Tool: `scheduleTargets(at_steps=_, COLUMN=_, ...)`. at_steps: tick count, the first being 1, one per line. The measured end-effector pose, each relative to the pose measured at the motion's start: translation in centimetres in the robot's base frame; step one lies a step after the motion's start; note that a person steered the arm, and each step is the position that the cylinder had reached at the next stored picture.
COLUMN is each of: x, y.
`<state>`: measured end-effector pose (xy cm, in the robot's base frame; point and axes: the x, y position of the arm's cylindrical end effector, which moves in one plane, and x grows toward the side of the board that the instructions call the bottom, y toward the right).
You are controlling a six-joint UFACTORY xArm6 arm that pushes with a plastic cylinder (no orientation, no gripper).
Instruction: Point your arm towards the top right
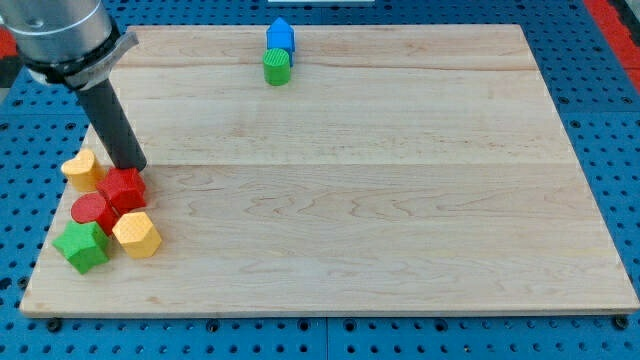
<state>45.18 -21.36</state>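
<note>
The pale wooden tabletop (pixel 400 200) is seen resting on a blue perforated base (pixel 610 100). My tip (pixel 133 166) is positioned touching the red block (pixel 124 189). No hand is fitted.

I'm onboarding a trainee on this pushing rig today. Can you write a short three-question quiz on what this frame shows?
1. True or false: my tip is at the view's right edge of the wooden board.
2. Which block touches the blue block near the view's top? A) yellow heart block B) green cylinder C) red star block
3. Fill in: the block lowest and farthest to the view's left in the cluster is the green ____ block.

Key:
1. False. It is at the view's left, just above the red star block, beside the yellow heart block.
2. B, the green cylinder.
3. Star: the green star block, by the red cylinder and yellow hexagonal block.
</note>
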Motion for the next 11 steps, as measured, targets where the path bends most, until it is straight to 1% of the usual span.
scheduleTargets(at_steps=1, x=-3.6, y=-2.3)
scheduleTargets(at_steps=2, x=-3.7, y=-8.9)
scheduleTargets(at_steps=3, x=1.9, y=-6.1)
scheduleTargets(at_steps=4, x=0.5, y=-7.0)
scheduleTargets(at_steps=5, x=-4.9, y=-5.5)
scheduleTargets(at_steps=6, x=-8.2, y=5.8)
scheduleTargets(at_steps=7, x=-9.1, y=17.4)
scheduleTargets(at_steps=8, x=-10.9, y=28.4)
scheduleTargets(at_steps=9, x=-18.9, y=36.0)
scheduleTargets(at_steps=10, x=-26.0, y=36.8)
scheduleTargets(at_steps=11, x=-25.9, y=26.7)
